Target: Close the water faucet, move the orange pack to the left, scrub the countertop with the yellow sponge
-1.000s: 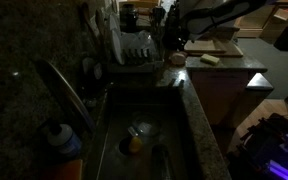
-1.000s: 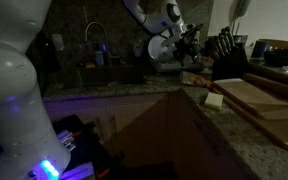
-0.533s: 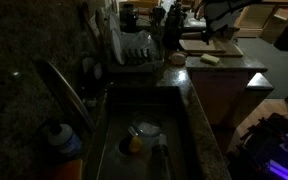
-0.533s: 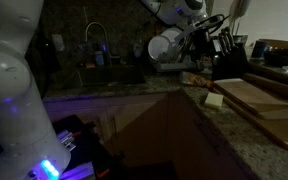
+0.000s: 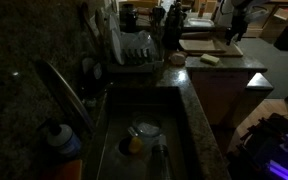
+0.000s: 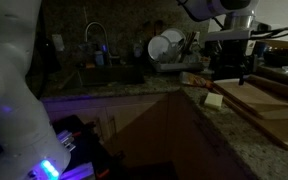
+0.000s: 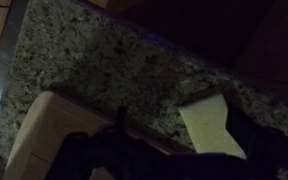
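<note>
Dim kitchen, dark speckled countertop (image 7: 114, 60). The yellow sponge (image 5: 210, 59) lies flat on it, just beside a wooden cutting board (image 5: 209, 45) — orange pack (image 5: 177, 59) near. Above hangs the gripper (image 6: 231, 70), fingers apart, empty — water faucet (image 5: 59, 88) well apart.

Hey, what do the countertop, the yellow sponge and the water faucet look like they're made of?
Countertop: speckled, glossy slab, likely granite or similar stone.
Yellow sponge: pale, matte rectangular block, probably foam; the picture is too dim to show its texture.
Water faucet: thin grey spout catching bright highlights, apparently polished metal.
</note>
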Robot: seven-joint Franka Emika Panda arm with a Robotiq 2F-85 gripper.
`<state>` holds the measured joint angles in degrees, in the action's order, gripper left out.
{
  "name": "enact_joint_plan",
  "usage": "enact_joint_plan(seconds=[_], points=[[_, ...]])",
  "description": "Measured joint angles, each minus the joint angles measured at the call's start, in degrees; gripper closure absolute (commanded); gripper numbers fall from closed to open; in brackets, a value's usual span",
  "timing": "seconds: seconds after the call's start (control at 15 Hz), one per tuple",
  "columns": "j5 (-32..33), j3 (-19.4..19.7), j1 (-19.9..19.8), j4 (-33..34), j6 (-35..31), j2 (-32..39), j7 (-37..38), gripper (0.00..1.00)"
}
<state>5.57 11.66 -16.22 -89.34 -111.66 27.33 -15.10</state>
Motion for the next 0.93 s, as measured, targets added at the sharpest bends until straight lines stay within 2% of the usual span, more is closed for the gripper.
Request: enact_joint_plan(seconds=[0.13, 0.4, 0.73, 0.93], points=[[-2.70, -1.28, -2.02, 0.12, 1.17, 0.74, -5.00, 0.00], [-2.93, -2.14, -2.09, 0.23, 1.48, 1.20, -5.88, 0.00], [-3.72, -4.61, -2.75, 0.93, 2.64, 2.47, -18.55, 0.00], [-3.73, -7.05, -2.66, 3.25, 5.60, 4.43, -25.26, 0.00]])
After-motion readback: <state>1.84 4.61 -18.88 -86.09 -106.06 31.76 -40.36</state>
